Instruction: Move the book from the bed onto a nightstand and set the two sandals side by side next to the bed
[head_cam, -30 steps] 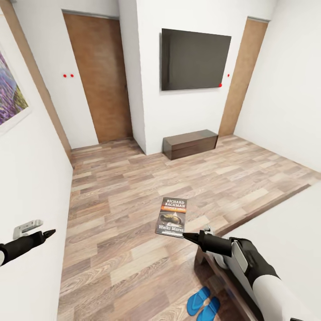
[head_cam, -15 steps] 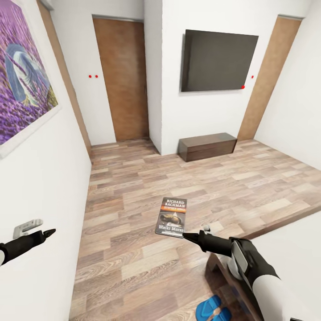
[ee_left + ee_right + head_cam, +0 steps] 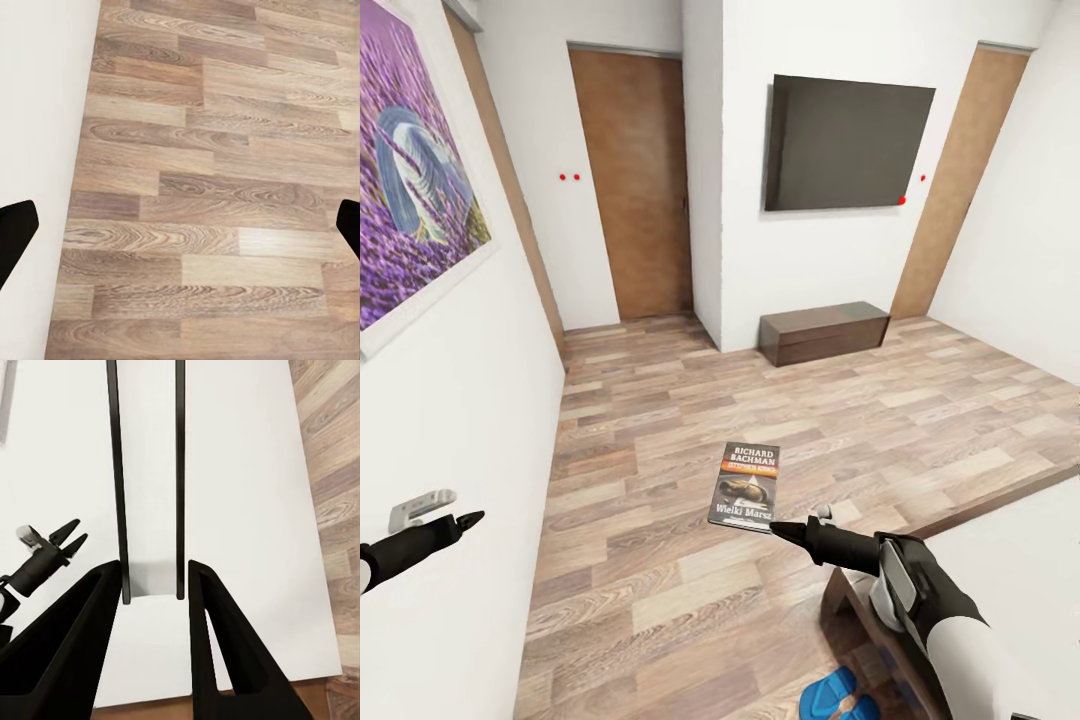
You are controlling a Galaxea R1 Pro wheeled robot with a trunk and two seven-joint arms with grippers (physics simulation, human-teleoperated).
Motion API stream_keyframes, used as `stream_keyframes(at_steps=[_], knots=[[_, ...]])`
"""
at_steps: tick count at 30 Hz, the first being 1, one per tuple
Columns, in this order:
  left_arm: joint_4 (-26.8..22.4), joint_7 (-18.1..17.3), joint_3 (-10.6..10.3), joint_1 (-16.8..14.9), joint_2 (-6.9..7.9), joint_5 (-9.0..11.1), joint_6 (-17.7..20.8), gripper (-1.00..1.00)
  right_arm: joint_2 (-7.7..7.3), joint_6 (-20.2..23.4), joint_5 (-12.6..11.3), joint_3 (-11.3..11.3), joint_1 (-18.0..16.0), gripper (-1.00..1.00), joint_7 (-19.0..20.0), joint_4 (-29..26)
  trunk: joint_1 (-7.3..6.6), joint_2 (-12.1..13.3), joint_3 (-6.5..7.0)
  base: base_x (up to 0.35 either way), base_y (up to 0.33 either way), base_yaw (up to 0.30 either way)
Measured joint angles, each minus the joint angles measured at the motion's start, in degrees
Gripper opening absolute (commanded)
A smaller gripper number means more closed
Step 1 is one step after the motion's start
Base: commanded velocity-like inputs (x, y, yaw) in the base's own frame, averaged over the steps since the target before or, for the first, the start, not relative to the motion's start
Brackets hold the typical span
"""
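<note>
The book, dark with an orange band and white lettering, hangs above the wood floor, and my right gripper is shut on its lower corner. In the right wrist view the book stands edge-on between the black fingers. My left gripper is open with nothing in it, close to the white wall; its fingertips sit far apart over bare planks. Blue sandals lie at the picture's lower edge beside the bed. The nightstand is out of view.
A long low dark TV cabinet stands under a wall-mounted screen. Brown doors are at the back left and back right. A purple painting hangs on the near left wall. Open wood floor lies ahead.
The whole view has swung, bringing in the painting and pushing the sandals to the lower edge. Both arms and the held book keep their places in the picture.
</note>
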Motion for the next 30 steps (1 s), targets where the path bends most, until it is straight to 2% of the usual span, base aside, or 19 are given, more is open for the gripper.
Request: stream_keyframes(at_steps=[9,13,16,20,21,22,26,30], knots=[[-1.36,-0.18,-0.05,0.01,-0.08,0.0,-0.16,1.0,0.0,-0.01,0.01,0.01,0.0,-1.0,-0.01,0.0,0.0,0.0,0.57,0.0,0.0,-0.043],[-1.94,-0.36,-0.59,0.01,-0.75,-0.05,-0.13,1.0,0.0,-0.01,0.02,0.0,0.0,-1.0,0.0,0.0,0.0,0.0,0.69,0.0,0.0,-0.015],[-2.35,-0.44,-1.69,0.01,-1.44,-0.06,-0.12,1.0,0.0,-0.02,0.03,0.02,0.0,-1.0,0.01,0.0,0.0,0.01,0.74,0.0,0.0,-0.009],[-2.86,-0.53,-5.3,0.01,-2.41,-0.07,-0.09,1.0,0.0,-0.01,0.02,0.02,0.0,-1.0,0.04,0.0,0.0,0.01,0.78,0.0,0.0,-0.005],[-2.86,-0.53,-5.33,0.01,-2.41,-0.1,-0.09,1.0,0.0,-0.02,0.03,0.02,0.0,-1.0,0.04,0.0,0.0,0.01,0.78,0.0,0.0,-0.002],[-2.98,-0.6,-6.99,0.01,-2.76,-0.04,-0.09,1.0,0.0,-0.01,0.0,0.01,0.0,-1.0,0.05,0.0,0.0,0.01,0.79,0.0,0.0,-0.002],[-3.06,-0.68,-8.29,0.0,-3.3,-0.1,-0.07,1.0,0.0,-0.02,0.03,-0.01,0.0,-1.0,0.06,0.0,0.0,0.01,0.8,0.0,0.0,-0.002],[-3.13,-0.91,-9.6,0.01,-5.58,-0.06,-0.04,1.0,0.0,-0.01,0.02,-0.03,0.0,-1.0,0.08,0.0,0.0,0.01,0.81,0.0,0.0,0.0]])
